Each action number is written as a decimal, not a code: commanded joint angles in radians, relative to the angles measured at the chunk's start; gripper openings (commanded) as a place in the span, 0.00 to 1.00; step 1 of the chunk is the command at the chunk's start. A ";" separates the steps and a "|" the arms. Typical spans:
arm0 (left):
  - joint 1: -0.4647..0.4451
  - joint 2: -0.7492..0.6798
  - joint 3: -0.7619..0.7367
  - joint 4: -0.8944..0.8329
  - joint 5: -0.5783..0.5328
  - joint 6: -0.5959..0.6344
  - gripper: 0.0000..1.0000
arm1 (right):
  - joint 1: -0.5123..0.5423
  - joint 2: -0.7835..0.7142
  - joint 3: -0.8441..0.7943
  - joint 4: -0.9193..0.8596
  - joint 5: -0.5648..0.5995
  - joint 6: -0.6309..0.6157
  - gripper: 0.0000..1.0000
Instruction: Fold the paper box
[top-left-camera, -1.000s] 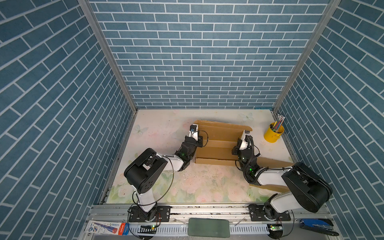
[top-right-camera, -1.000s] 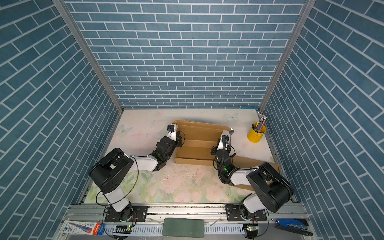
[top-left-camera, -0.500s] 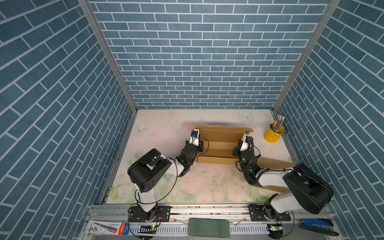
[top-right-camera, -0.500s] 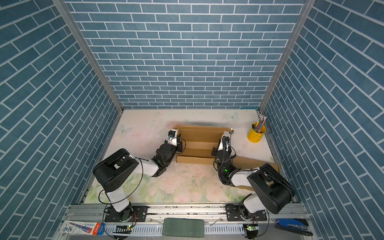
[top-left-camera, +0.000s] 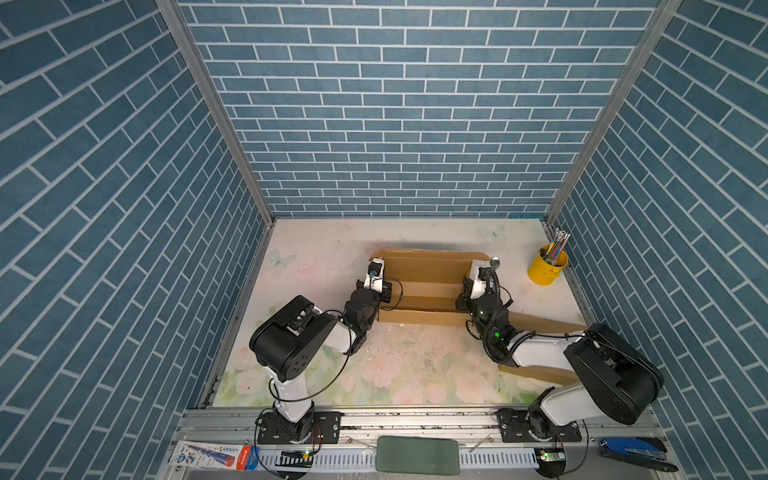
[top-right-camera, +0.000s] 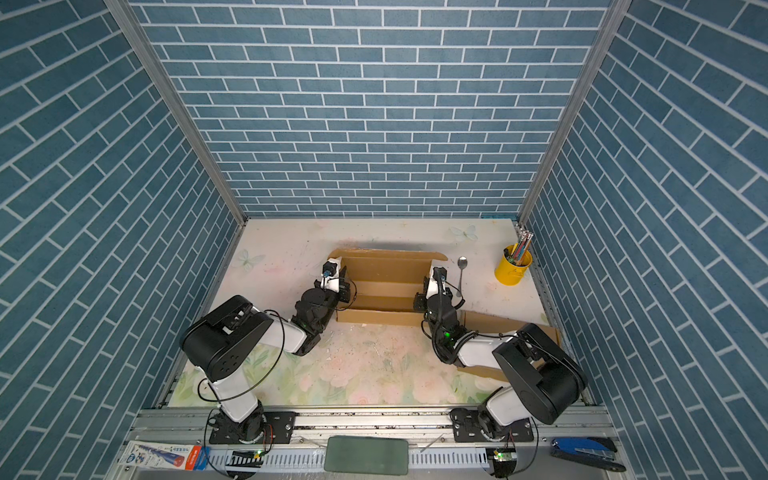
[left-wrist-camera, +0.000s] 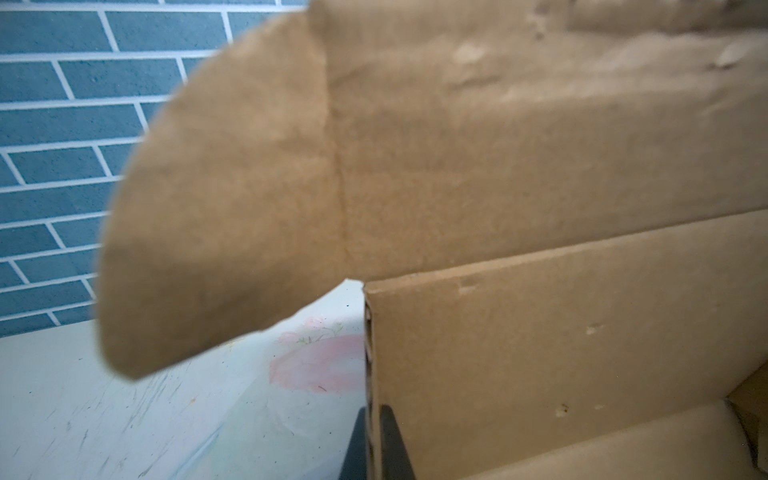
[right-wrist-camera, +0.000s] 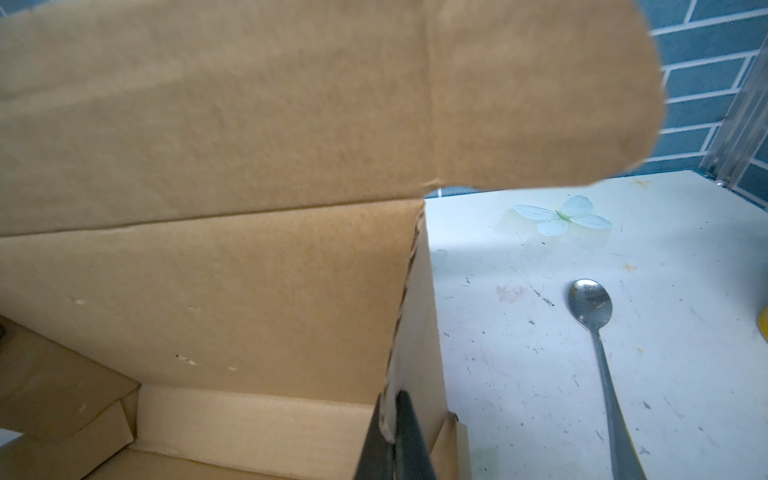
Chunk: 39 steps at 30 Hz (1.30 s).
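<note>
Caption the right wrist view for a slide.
The right gripper pinches the paper box by a side wall, its rounded flap sticking out, a spoon lying apart on the table.

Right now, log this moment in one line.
left end effector: shut on paper box left wall | right end effector: shut on right wall | rear flap: raised | spoon: on table beside box

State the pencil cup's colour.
The cup is yellow, best seen in a top view.

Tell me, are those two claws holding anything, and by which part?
Both hold the cardboard box: the left gripper pinches the wall edge at its left end, the right gripper the wall edge at its right end.
</note>
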 joint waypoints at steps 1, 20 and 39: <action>-0.018 -0.004 -0.022 -0.049 0.105 0.026 0.00 | 0.011 -0.054 0.028 -0.131 -0.187 0.032 0.10; -0.031 0.020 -0.168 0.044 0.074 -0.018 0.00 | -0.123 -0.364 0.016 -0.607 -0.558 0.018 0.36; -0.030 0.063 -0.183 0.074 0.076 0.049 0.00 | -0.142 -0.491 0.737 -1.802 -0.713 -0.459 0.63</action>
